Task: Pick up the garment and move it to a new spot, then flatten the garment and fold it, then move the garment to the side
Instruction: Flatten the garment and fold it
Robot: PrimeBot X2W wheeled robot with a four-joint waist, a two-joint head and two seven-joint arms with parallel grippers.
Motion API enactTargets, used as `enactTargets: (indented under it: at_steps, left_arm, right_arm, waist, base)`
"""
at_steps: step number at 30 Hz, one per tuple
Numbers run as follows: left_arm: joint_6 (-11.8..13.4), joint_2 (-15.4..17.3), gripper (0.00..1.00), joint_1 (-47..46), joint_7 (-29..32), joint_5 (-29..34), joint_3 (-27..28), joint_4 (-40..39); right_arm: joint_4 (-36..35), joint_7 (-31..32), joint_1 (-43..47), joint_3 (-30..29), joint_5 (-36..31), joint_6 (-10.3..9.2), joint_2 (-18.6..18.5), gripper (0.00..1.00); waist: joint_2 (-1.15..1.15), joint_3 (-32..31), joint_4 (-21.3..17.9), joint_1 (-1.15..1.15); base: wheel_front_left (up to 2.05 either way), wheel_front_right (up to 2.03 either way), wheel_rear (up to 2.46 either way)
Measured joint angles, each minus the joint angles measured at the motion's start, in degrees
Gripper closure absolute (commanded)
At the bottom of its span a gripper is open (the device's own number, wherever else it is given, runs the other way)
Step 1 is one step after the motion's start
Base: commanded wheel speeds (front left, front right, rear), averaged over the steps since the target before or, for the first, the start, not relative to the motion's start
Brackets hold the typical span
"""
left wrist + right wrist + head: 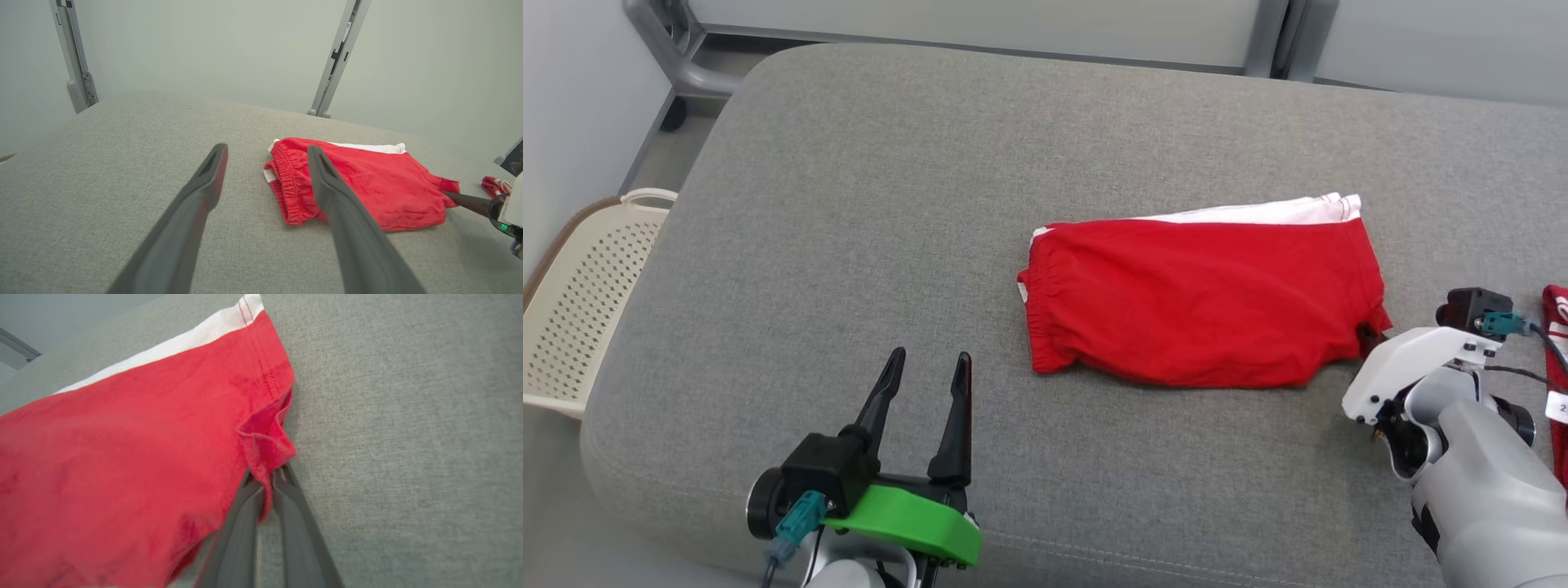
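Observation:
The garment (1201,298), red shorts with a white side stripe, lies folded on the grey cushion (866,204), waistband to the left. My right gripper (1368,336) is shut on the garment's near right corner; in the right wrist view the red hem (265,445) is pinched between the two dark fingers (241,522). The left wrist view shows the garment (367,183) ahead and the right gripper's finger (466,201) at its corner. My left gripper (927,367) stands open over bare cushion, to the garment's near left, holding nothing.
A cream perforated basket (580,302) stands on the floor left of the cushion. Another red and white cloth (1558,359) lies at the right edge. Grey metal frame legs (670,49) rise behind the cushion. Open cushion stretches left of the garment.

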Motion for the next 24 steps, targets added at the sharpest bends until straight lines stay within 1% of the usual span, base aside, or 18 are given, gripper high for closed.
enactTargets:
  at_steps: [6, 9, 21, 22, 23, 24]
  left_arm:
    - [0.5, 0.2, 0.0, 0.9, 0.2, -0.4, 0.0, 0.0]
    - [0.5, 0.3, 0.0, 1.5, 0.4, -0.5, -0.2, 0.0]
    - [0.7, 0.5, 0.0, 2.4, 0.7, -0.9, -0.8, -0.3]
    - [0.7, 0.6, 0.0, 2.4, 0.8, -1.0, -0.8, -0.3]
    - [0.7, 0.6, 0.0, 2.4, 0.9, -1.0, -0.9, -0.3]
    - [0.7, 0.6, 0.0, 2.4, 0.9, -1.0, -0.9, -0.3]
  right_arm:
    - [-4.2, 1.2, 4.2, 1.0, 1.0, 0.0, 0.8, 1.0]
    - [-6.3, 2.1, 6.6, 1.2, 1.0, 0.0, 0.6, 1.0]
    - [-14.4, 7.2, 13.3, -1.1, -0.8, 0.0, 1.1, 1.0]
    - [-15.0, 7.6, 13.7, -1.5, -1.0, 0.0, 1.3, 0.92]
    - [-15.5, 8.0, 14.1, -1.8, -1.2, 0.0, 1.5, 0.25]
    - [-16.0, 8.2, 14.3, -2.3, -1.6, 0.0, 1.7, 0.0]
  waist:
    - [0.0, -1.9, -1.4, 0.0]
    - [0.0, -2.8, -2.3, 0.0]
    - [0.0, -5.2, -5.7, 0.0]
    - [0.0, -5.3, -5.9, 0.0]
    - [0.0, -5.4, -6.0, 0.0]
    - [0.0, -5.5, -6.1, 0.0]
  base:
    - [0.0, 0.0, 0.0]
    - [0.0, 0.0, 0.0]
    - [0.0, 0.0, 0.0]
    - [0.0, 0.0, 0.0]
    - [0.0, 0.0, 0.0]
    - [0.0, 0.0, 0.0]
